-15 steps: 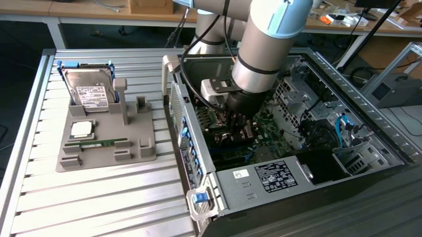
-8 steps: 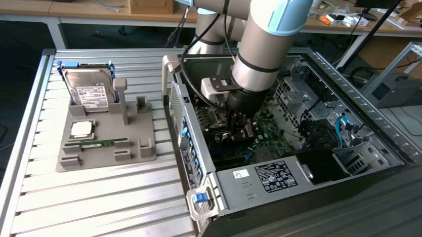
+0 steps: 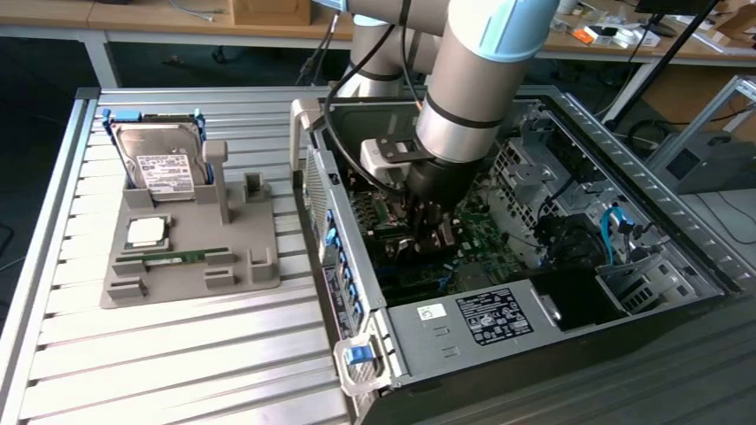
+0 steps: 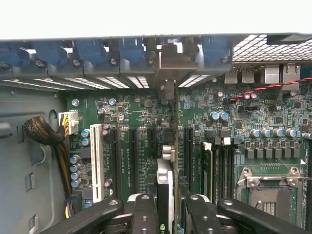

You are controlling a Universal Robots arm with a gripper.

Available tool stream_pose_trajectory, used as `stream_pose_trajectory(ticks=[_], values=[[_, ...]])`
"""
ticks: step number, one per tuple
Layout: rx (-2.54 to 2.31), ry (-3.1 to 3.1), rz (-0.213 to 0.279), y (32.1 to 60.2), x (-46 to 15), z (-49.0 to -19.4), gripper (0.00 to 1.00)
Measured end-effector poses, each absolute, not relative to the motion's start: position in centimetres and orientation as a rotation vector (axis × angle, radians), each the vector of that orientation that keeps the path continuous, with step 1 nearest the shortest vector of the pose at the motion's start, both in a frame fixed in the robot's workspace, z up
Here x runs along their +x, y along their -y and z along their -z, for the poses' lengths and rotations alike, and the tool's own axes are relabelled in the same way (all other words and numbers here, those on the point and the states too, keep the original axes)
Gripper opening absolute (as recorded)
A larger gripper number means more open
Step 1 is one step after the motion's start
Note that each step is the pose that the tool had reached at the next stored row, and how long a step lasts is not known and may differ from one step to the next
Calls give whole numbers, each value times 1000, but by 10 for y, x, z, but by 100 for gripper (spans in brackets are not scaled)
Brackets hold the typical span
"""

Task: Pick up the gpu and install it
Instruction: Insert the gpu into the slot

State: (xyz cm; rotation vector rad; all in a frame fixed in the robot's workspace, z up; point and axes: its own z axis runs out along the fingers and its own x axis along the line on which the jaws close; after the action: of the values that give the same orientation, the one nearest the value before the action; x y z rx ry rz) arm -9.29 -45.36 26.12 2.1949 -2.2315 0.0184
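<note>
My gripper (image 3: 423, 232) is down inside the open computer case (image 3: 661, 190), just above the green motherboard (image 4: 126, 109). It is shut on the gpu (image 4: 165, 185), which the wrist view shows edge-on between the two black fingers (image 4: 144, 209). The card stands upright over the black expansion slots (image 4: 131, 151). Its silver end bracket (image 4: 167, 63) sits against the case's rear slot openings, between the blue clips (image 4: 131, 48). I cannot tell whether the card's lower edge is seated in a slot. In the exterior view the wrist and fingers hide most of the card.
A white slot (image 4: 96, 161) and a bundle of cables (image 4: 46, 134) lie to one side of the card, RAM slots (image 4: 219, 165) and the CPU socket (image 4: 265, 195) to the other. At the exterior view's left, a grey holder (image 3: 130, 283) carries a hard drive (image 3: 159, 168), a processor (image 3: 148, 232) and a RAM stick (image 3: 183, 257).
</note>
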Motion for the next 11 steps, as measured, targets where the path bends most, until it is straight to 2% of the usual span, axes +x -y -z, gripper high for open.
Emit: stream_pose_trajectory(ticks=[11], values=[[2195,2231,-18,452,-93,-260,27]])
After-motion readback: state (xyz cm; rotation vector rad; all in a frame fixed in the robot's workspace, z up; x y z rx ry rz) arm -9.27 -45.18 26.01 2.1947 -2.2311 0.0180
